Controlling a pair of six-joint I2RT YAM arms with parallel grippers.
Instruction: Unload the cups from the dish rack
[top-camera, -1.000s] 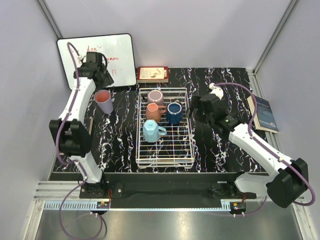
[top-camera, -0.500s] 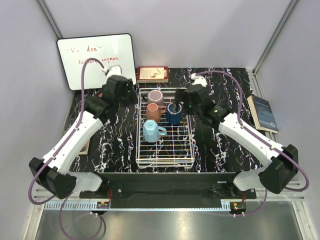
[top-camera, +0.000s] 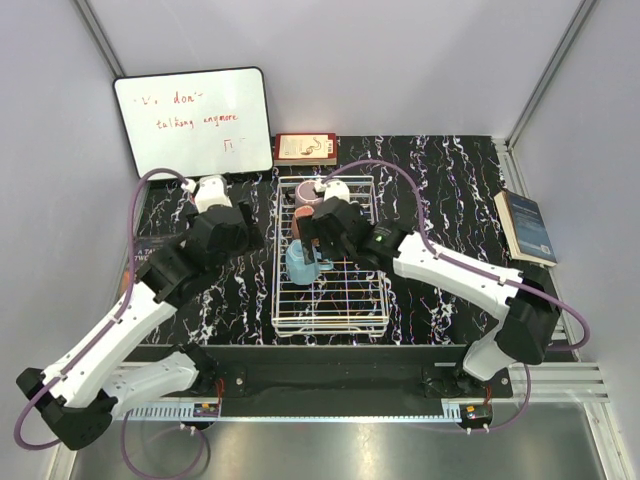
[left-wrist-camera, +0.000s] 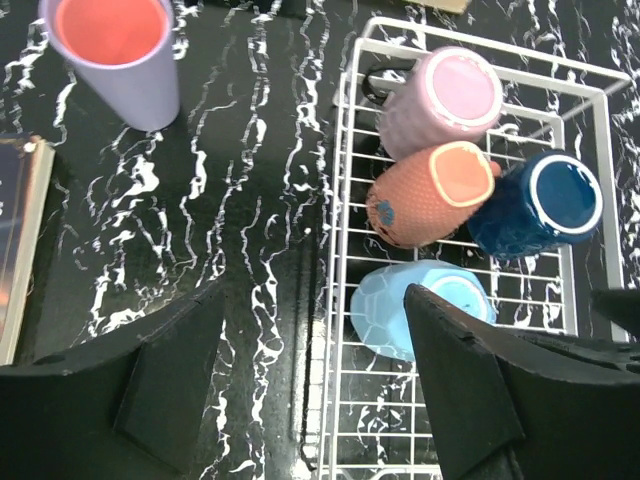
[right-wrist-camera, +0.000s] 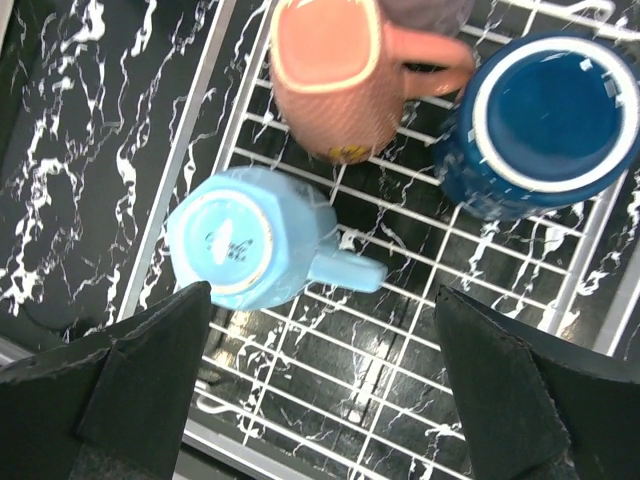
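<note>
My right jaws hang spread wide over the dish rack (top-camera: 330, 305), above the light blue cup (right-wrist-camera: 245, 250) by the rack's left wall. I'd centre on its body (handle points into the rack), then descend straight, clear of the salmon cup (right-wrist-camera: 335, 75) toward the rack's far end. My left jaws, also spread, hover outside the rack's left wall.

Pale grey walls (top-camera: 400, 60) enclose a black, white-veined table (top-camera: 440, 170); a whiteboard (top-camera: 190, 120) at eleven o'clock, a red book (top-camera: 306, 149) at twelve, a blue book (top-camera: 527, 228) at three.
</note>
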